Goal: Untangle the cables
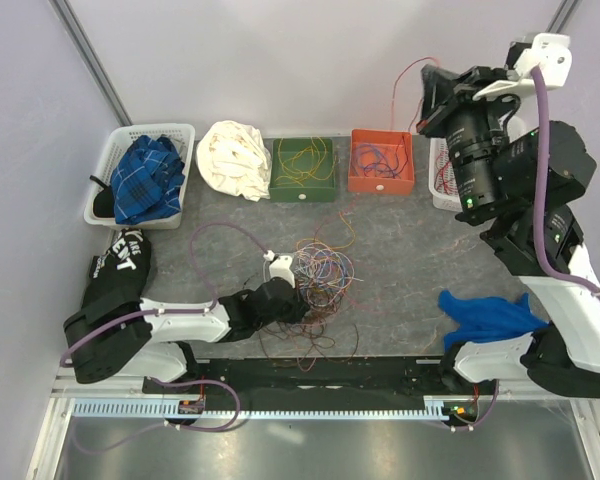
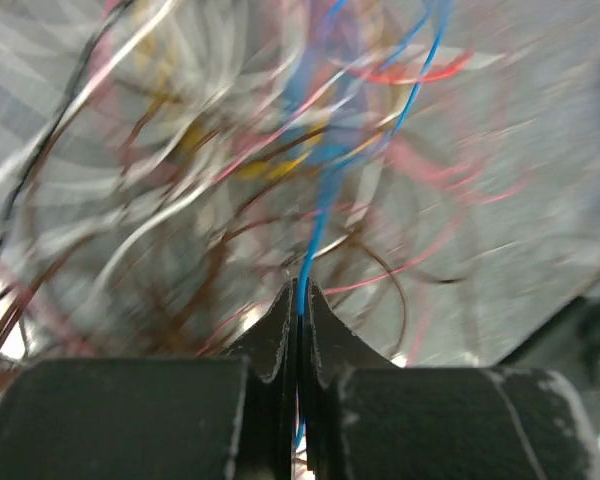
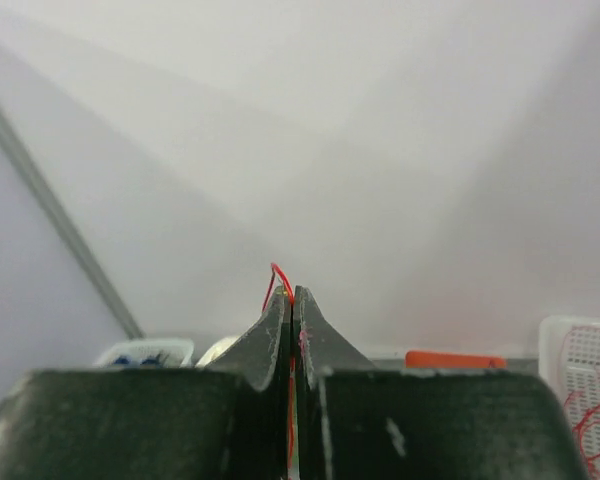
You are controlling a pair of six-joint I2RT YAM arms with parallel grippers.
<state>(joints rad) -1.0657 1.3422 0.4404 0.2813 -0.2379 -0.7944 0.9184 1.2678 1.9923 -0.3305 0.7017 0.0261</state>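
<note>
A tangle of thin coloured cables [image 1: 322, 272] lies mid-table; it fills the left wrist view [image 2: 230, 170], blurred. My left gripper [image 1: 298, 296] sits at the tangle's near-left edge, shut [image 2: 300, 292] on a blue cable [image 2: 320, 215] that runs up out of the jaws. My right gripper [image 1: 427, 105] is raised high at the back right, above the orange bin, shut [image 3: 291, 296] on a red cable [image 3: 277, 274] looping over its tips; the red cable [image 1: 404, 78] trails from it in the top view.
At the back stand a white basket with blue plaid cloth [image 1: 145, 175], a white cloth [image 1: 235, 158], a green bin with yellow wires [image 1: 303, 167], an orange bin with cables [image 1: 380, 160] and a white basket [image 1: 442, 180]. A blue cloth [image 1: 490, 315] lies front right.
</note>
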